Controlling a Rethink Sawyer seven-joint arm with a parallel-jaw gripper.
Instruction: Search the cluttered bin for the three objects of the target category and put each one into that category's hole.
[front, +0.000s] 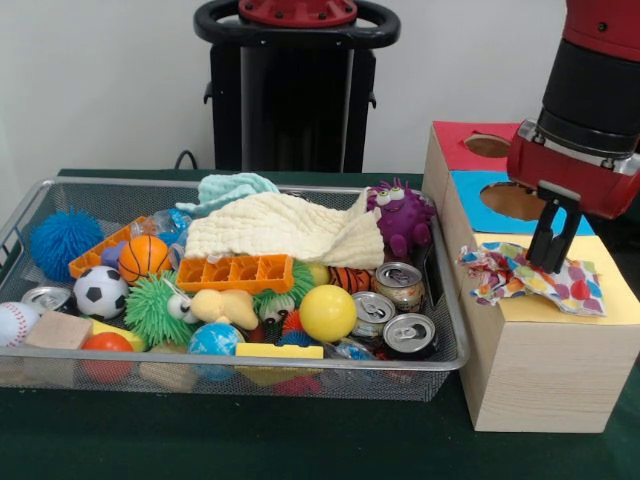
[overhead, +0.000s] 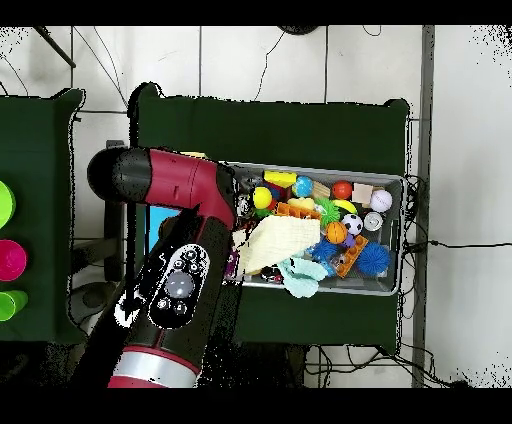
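Observation:
A polka-dot patterned cloth (front: 530, 280) lies crumpled on the yellow panel (front: 618, 292) of the wooden box (front: 545, 370), one corner hanging over the box's left edge. My gripper (front: 550, 262) reaches down from the upper right, its tips pressed into the cloth and shut on it. In the wire bin (front: 250, 361) lie a large cream cloth (front: 285, 228) (overhead: 278, 243) and, behind it, a pale teal cloth (front: 235, 188) (overhead: 300, 275). In the overhead view my arm (overhead: 175, 270) hides the gripper and most of the box.
The box also has a red panel with a hole (front: 487, 146) and a blue panel with a hole (front: 515, 200). The bin holds a purple plush monster (front: 402, 215), cans (front: 400, 285), balls, orange trays (front: 235, 273) and other toys.

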